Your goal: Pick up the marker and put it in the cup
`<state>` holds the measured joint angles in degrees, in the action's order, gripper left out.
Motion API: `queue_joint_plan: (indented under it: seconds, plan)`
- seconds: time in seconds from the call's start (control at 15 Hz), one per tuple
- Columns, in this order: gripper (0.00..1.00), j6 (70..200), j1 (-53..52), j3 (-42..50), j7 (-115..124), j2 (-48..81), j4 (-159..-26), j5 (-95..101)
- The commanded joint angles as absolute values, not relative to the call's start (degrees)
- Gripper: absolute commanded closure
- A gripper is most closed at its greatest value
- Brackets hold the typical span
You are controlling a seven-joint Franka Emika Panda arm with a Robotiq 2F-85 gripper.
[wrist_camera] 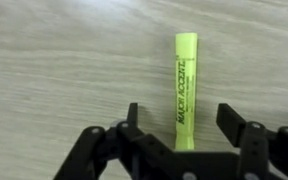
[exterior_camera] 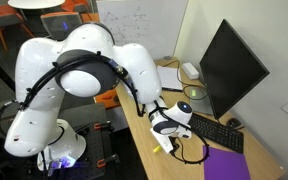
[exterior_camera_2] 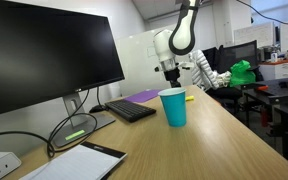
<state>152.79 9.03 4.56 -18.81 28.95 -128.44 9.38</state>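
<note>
White arm (exterior_camera: 79, 65) folded over, pincer (wrist_camera: 179, 120) pointing straight down, jaws spread wide apart

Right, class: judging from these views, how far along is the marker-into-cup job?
Done: the gripper is lined up over the marker, open, a finger on each side. In hand: the grasp; the marker lies flat on the desk, ungripped. Left: lift, carry to the cup, drop in.

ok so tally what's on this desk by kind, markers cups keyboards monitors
marker: 1
cup: 1
keyboard: 1
monitor: 1
total: 4
</note>
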Motion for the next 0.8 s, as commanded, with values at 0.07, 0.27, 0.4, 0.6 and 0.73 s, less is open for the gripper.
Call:
queue_joint_plan:
  seconds: [0.07,0.27,0.4,0.6,0.73]
  plan:
    - [0.13,151.4,9.6,4.3,-19.8,28.4,-128.5,10.9]
    - [0.42,148.9,10.0,4.0,-19.9,28.1,-128.8,10.3]
    - [0.58,147.8,10.2,4.1,-19.9,27.5,-129.4,10.3]
    - [0.81,146.9,10.6,3.8,-20.2,27.0,-129.5,9.7]
    - [0.96,144.3,10.1,4.3,-18.9,26.8,-129.2,9.8]
